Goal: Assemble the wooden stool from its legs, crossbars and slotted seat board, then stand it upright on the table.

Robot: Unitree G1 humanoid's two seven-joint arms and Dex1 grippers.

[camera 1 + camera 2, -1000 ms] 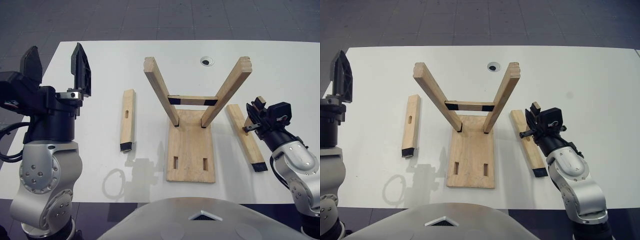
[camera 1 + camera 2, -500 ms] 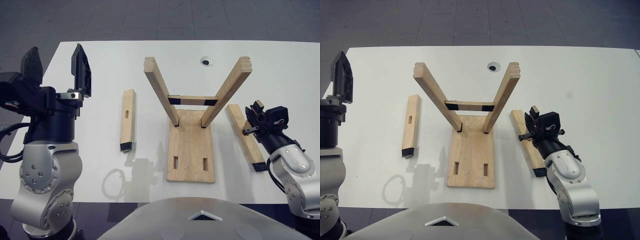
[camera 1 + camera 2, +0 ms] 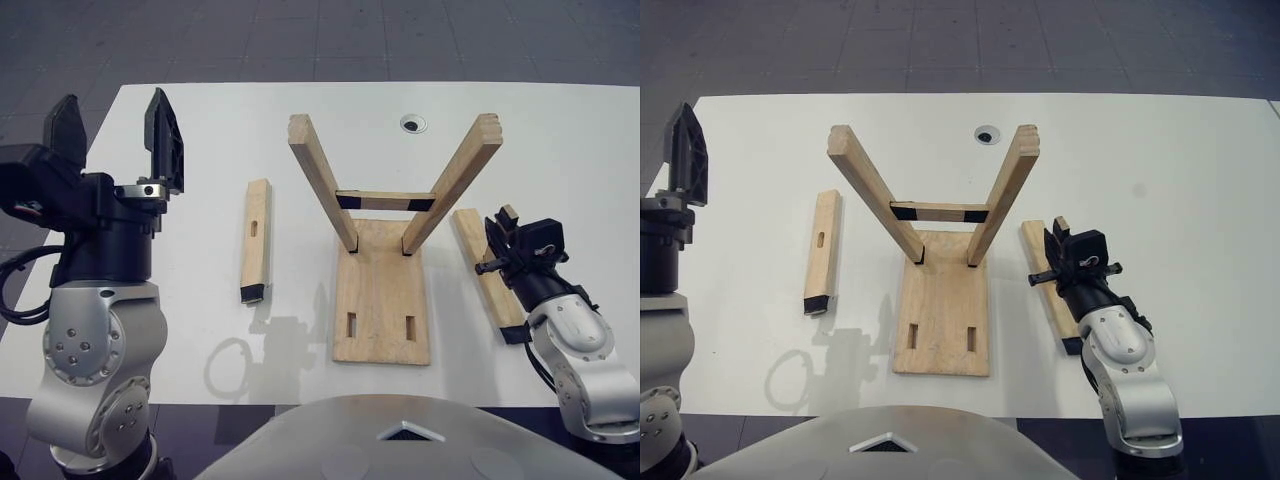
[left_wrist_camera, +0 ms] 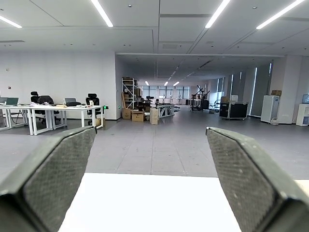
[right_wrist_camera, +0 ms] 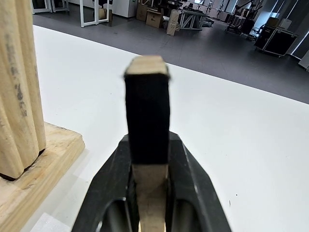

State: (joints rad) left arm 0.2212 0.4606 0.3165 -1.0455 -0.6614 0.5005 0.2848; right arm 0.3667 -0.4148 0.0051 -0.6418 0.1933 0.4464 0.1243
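Observation:
The slotted seat board (image 3: 380, 300) lies flat mid-table. Two legs (image 3: 320, 180) stand tilted outward in its far slots, joined by a black-ended crossbar (image 3: 385, 200). One loose leg (image 3: 254, 240) lies left of the board, another (image 3: 478, 262) lies right of it. My right gripper (image 3: 505, 245) hovers over that right leg, shut on a short black-tipped crossbar (image 5: 147, 111) that sticks out beyond its fingers (image 5: 120, 159). The nearest standing leg (image 5: 19, 92) shows close beside it. My left gripper (image 3: 110, 130) is raised over the table's left edge, open and empty, pads (image 4: 53, 174) wide apart.
A round cable grommet (image 3: 412, 122) sits in the white table (image 3: 200, 130) behind the stool parts. Bare tabletop lies at the far right and between the left loose leg and my left arm. Beyond the table's far edge is grey floor.
My right gripper has barely moved the crossbar, and is still over the right loose leg. The left arm has stayed where it was.

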